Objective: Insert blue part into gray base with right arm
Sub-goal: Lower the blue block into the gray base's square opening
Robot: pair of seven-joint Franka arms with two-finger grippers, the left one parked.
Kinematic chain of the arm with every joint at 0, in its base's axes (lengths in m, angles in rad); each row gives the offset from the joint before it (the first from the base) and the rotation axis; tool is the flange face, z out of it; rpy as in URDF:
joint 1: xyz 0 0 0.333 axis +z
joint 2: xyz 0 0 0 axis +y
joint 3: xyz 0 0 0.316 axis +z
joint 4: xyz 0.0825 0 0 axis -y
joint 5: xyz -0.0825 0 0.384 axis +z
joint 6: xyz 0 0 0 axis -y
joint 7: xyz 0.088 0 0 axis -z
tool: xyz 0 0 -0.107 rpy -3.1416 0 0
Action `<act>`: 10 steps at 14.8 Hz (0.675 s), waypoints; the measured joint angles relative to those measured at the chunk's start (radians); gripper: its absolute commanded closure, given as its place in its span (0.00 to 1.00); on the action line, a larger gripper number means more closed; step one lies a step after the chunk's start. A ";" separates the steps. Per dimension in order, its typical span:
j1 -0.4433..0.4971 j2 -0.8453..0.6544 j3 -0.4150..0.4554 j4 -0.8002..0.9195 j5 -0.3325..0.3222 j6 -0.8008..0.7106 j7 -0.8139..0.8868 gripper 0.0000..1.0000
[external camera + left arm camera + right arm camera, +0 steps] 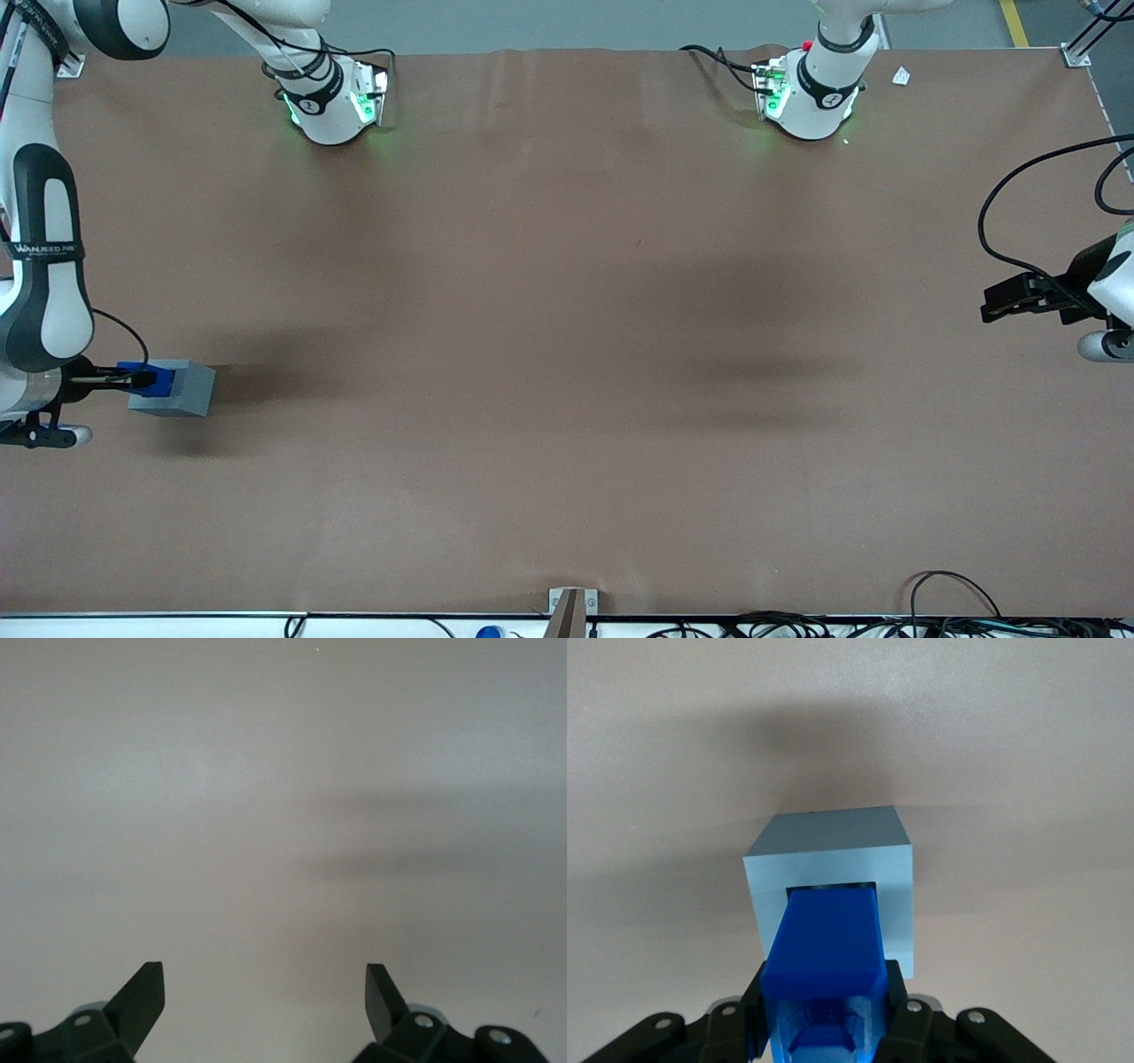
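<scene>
Brown table [567,354]: pincer [824,1010] grips blue part [824,943] w/ tip in gray base [833,850].

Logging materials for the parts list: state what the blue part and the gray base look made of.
Blue part, held in the claw at the base's recess: probably plastic, uniform saturated colour, smooth matte faces. Gray base: likely plastic too, flat pale matte faces, crisp edges; painted metal cannot be excluded.

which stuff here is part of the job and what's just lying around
Job: blue part, held in the right arm's gripper, its end entering the gray base.
Lying about: small white scrap on the table near the parked arm's base.
</scene>
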 measured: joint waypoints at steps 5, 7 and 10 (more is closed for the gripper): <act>0.000 0.000 0.000 -0.001 0.000 0.000 0.000 0.94; 0.000 0.000 0.000 -0.002 0.000 0.000 0.000 0.94; 0.000 0.000 0.000 -0.008 0.000 0.000 0.000 0.94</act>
